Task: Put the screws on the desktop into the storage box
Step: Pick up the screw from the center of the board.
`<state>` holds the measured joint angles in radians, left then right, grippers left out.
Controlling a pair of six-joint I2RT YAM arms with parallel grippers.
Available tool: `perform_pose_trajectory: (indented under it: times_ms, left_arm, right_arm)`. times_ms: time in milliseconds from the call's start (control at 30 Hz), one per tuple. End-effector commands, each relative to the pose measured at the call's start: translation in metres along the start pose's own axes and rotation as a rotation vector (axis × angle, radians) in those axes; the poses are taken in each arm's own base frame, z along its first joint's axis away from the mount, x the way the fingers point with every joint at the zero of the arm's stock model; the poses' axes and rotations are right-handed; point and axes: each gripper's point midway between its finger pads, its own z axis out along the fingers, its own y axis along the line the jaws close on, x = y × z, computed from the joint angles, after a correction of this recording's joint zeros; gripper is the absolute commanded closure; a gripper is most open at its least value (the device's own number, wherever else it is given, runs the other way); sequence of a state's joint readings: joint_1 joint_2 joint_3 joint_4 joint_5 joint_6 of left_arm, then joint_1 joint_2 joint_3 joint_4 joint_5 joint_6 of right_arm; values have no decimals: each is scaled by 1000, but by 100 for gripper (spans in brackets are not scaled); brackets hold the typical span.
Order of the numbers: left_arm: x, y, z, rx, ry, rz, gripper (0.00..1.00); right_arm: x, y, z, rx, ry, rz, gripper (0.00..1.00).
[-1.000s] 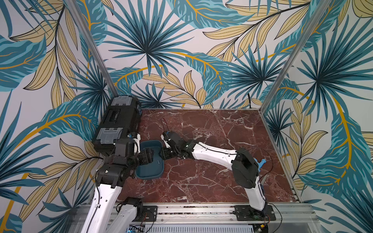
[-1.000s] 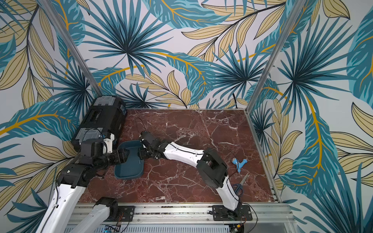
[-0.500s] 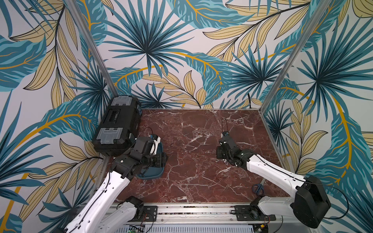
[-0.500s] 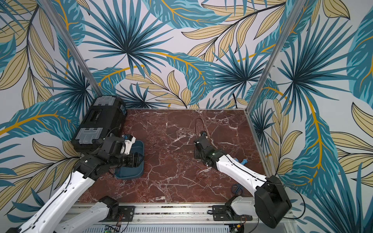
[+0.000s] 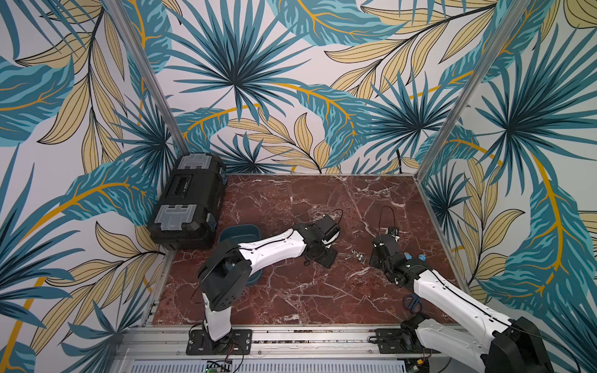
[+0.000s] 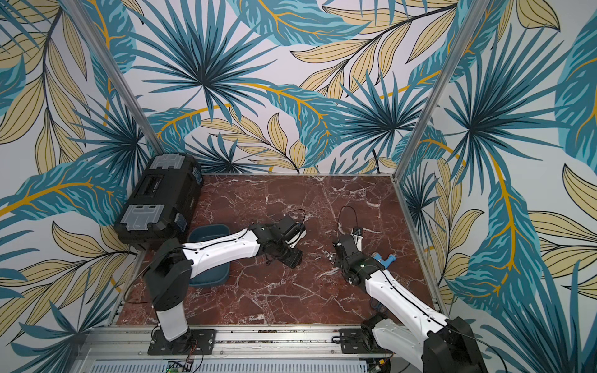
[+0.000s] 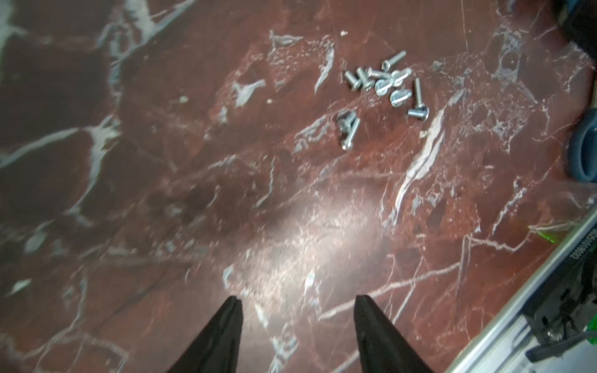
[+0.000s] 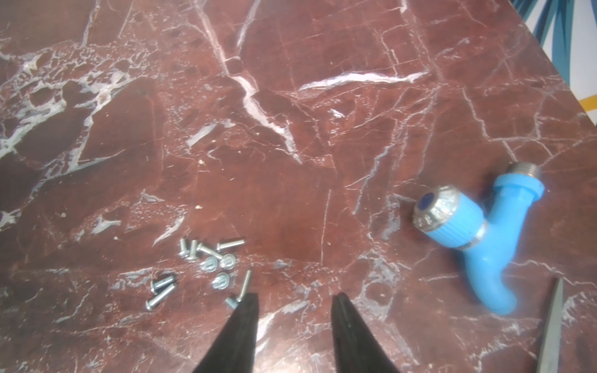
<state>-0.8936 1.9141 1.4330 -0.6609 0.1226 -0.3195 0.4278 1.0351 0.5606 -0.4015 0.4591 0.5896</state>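
Left fingers (image 7: 219,342) and right fingers (image 8: 239,336) both spread apart, empty, over desktop (image 7: 193,193) near screws (image 7: 384,84); rail (image 7: 523,310) print too blurred

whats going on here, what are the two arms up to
The robot is clearing screws off the desktop into the teal storage box. The screws lie in a loose cluster on the marble. The left gripper and right gripper flank them, low, open and empty. The box is partly hidden under the left arm.
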Motion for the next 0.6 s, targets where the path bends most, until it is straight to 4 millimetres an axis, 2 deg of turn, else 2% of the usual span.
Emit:
perform_pose_trajectory:
  times_ms: [0, 333, 567]
  left_arm:
    - [-25, -14, 12, 48, -26, 96, 41]
    - [-31, -22, 49, 70, 11, 153, 45]
    - [-37, -38, 57, 80, -15, 205, 46]
  right_arm:
    - [5, -2, 1, -15, -4, 22, 58]
    - [4, -3, -4, -47, -40, 46, 57]
    - [4, -1, -2, -45, -30, 40, 57]
